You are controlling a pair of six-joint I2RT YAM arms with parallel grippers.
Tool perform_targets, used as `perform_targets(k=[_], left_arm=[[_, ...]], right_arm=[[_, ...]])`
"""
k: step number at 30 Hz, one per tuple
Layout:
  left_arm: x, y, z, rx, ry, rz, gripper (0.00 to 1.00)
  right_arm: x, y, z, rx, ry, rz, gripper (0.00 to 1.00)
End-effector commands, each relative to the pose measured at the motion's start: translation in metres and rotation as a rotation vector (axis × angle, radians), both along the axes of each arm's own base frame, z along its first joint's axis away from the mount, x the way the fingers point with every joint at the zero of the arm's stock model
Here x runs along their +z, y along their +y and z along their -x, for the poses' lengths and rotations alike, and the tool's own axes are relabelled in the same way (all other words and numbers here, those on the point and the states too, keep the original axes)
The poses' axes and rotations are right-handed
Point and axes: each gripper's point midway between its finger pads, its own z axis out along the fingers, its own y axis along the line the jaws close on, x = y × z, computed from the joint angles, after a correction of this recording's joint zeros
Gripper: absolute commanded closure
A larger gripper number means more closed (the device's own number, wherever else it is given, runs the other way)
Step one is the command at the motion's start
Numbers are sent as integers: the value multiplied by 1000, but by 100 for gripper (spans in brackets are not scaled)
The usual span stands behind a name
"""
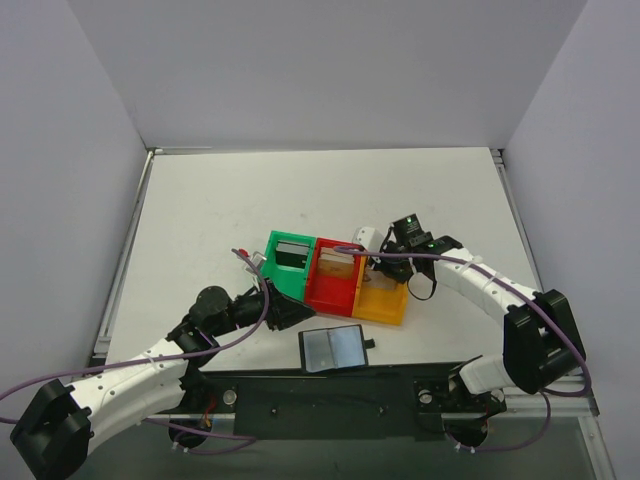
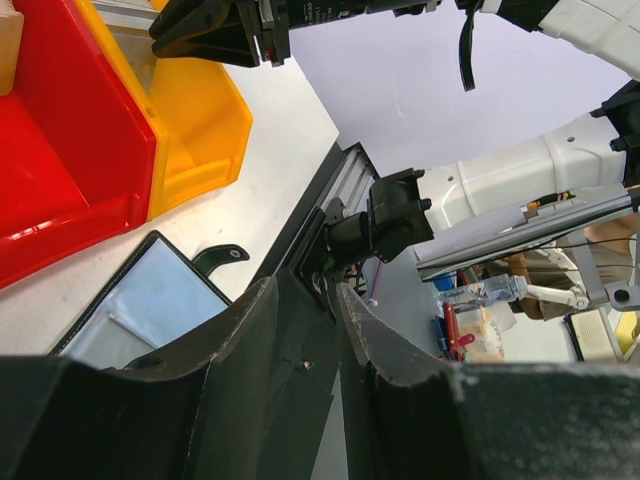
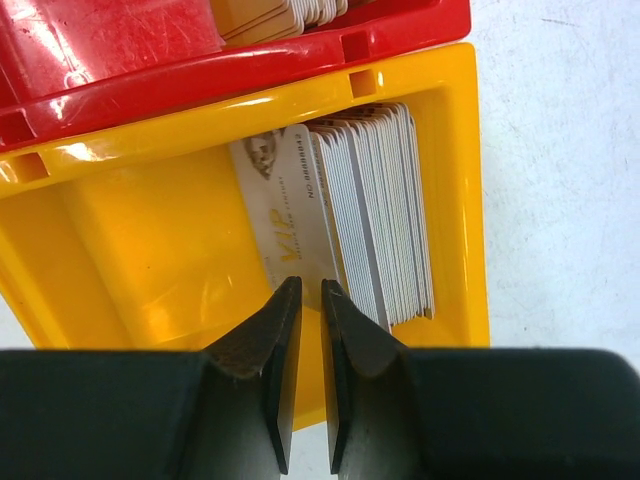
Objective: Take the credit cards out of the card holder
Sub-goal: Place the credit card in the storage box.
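Here the dark-framed card (image 1: pixel 335 350) holder lies flat on the table (image 1: pixel 220 200), between the boxes and the near edge. Just beside it, the left claw (image 1: pixel 290 312) stands released and empty, near the green box (image 1: pixel 283 285). A purple cable (image 1: pixel 350 248) crosses over the red box (image 1: pixel 322 280). The right claw (image 3: pixel 311 285) hovers over the orange box (image 3: pixel 140 230), its jaws parted only a slit, gripping nothing. In that box a pack of pale cards (image 3: pixel 375 230) stands on edge against one wall. The red box holds tan cards (image 3: pixel 280 15), and the green one holds a dark card (image 1: pixel 292 253).
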Motion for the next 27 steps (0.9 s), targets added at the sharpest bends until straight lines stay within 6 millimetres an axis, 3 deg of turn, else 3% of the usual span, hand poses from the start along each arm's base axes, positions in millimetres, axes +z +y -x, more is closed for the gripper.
perform_targets(k=[1,13,19,22,27], left_arm=[[10,-2,3,-17,-52,30,60],[12,-3,3,-19,-55,32,60],[8,-1,1,-6,-50,17,60],[5,0,1,1,-38,-7,60],[-21,9,-6,68,24,-95,55]], right_arm=[[12,-1,-9,-24,-42,-9,89],[42,4,-19,-54,-118,-50,87],[113,18,-34,-160,-280,-204,87],[147,33,-15,-141,-343,-252,87],[152,64,53,-34,-271,-362,87]])
